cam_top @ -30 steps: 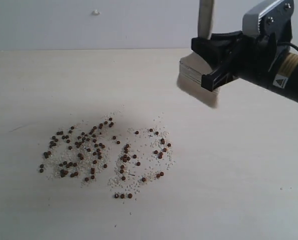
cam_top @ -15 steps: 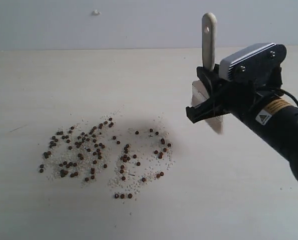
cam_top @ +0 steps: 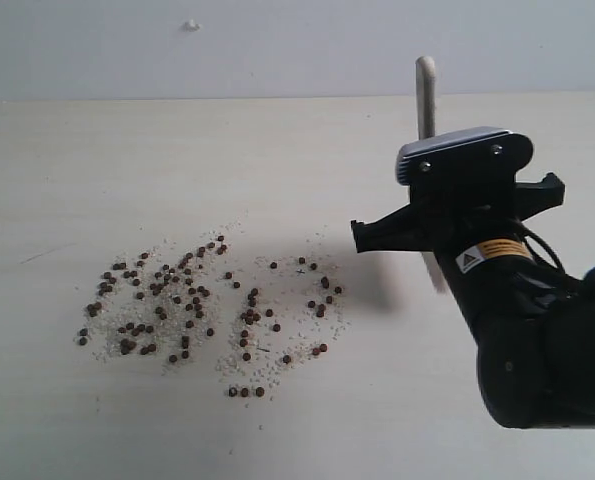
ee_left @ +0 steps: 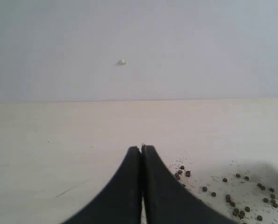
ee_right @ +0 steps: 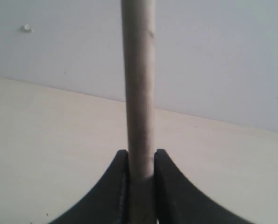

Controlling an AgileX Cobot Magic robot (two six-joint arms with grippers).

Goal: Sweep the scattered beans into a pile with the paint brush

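The beans lie scattered in two loose patches left of the middle of the table, mixed with fine white grains. My right gripper is shut on the paint brush, just right of the beans. The brush stands upright with its cream handle pointing up. A sliver of its bristles shows below the fingers, near the table. In the right wrist view the handle runs straight up between the shut right gripper. My left gripper is shut and empty, with beans beside it.
The pale wooden table ends at a grey wall with a small white speck. A thin dark scratch marks the table left of the beans. The right arm's black body fills the lower right.
The right arm has come down and swung round with the brush, which now stands edge-on and lower, close to the right side of the beans. The beans have not moved.
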